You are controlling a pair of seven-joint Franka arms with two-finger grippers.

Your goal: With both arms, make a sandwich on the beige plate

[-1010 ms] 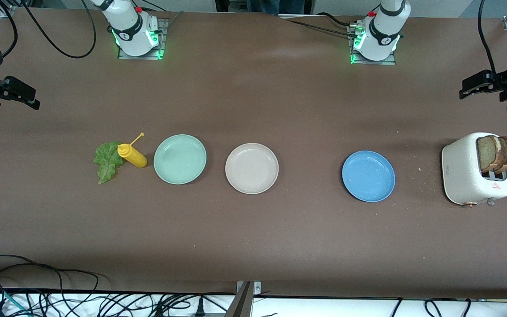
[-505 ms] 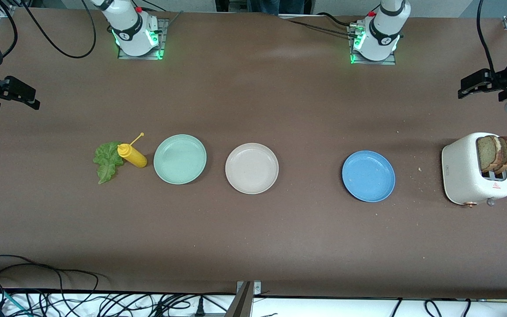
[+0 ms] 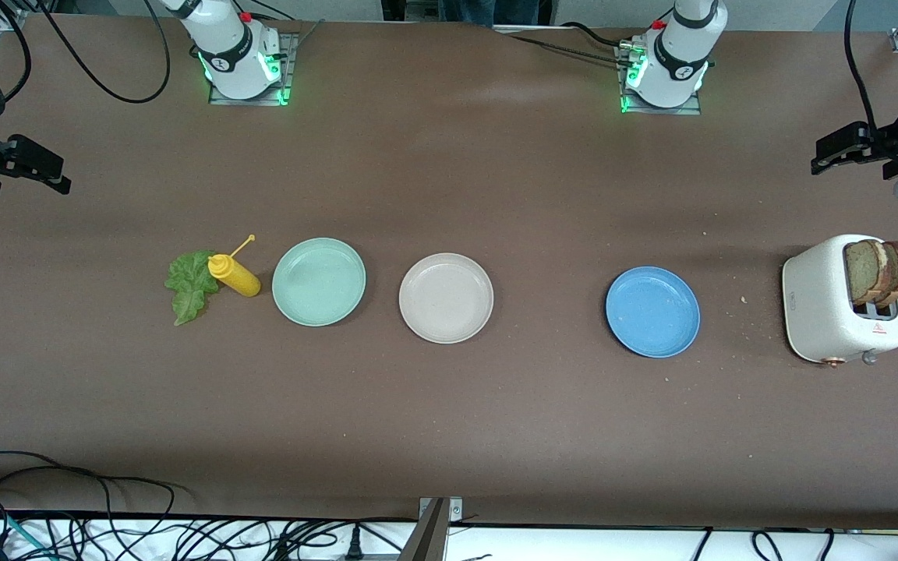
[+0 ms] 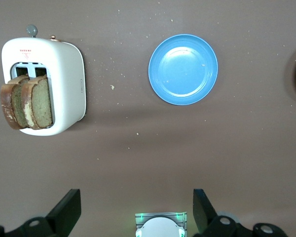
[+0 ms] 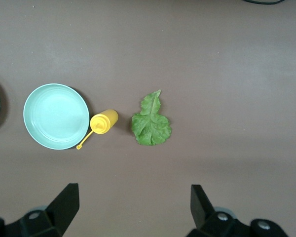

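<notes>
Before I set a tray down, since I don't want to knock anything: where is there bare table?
Widest gap: between the round beige plate and the round blue plate. The table is also bare nearer the camera. Crowded: green lettuce leaf, yellow squeeze bottle and mint green plate sit close together.

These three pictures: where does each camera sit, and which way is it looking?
Front view: high across the table, facing both arm bases; left pincer and right pincer hang open at the table's ends.
Left wrist view: looks down past its fingers at toaster and blue plate.
Right wrist view: looks down at lettuce, yellow bottle, mint plate.
All show the beige plate.
</notes>
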